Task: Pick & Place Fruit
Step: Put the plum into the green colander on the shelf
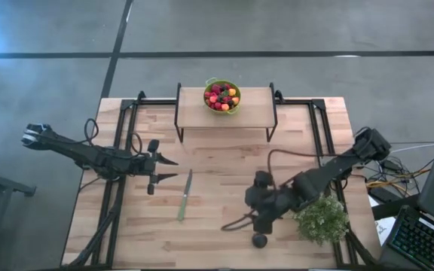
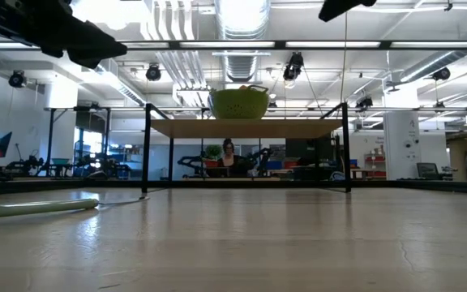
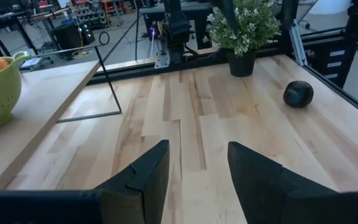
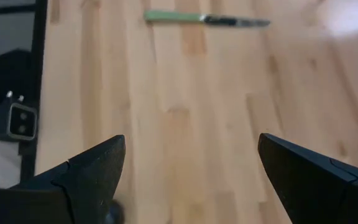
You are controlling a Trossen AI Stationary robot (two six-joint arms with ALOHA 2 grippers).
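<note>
Both grippers hang open and empty, right gripper (image 1: 258, 223) just beside the dark round fruit (image 1: 259, 240) near the potted plant (image 1: 322, 218), left gripper (image 1: 169, 168) by the knife (image 1: 184, 195); a clumsy descent could roll the fruit away.

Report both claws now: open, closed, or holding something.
Left claw: open, holding nothing, above bare table.
Right claw: open wide, holding nothing, above bare table.
</note>
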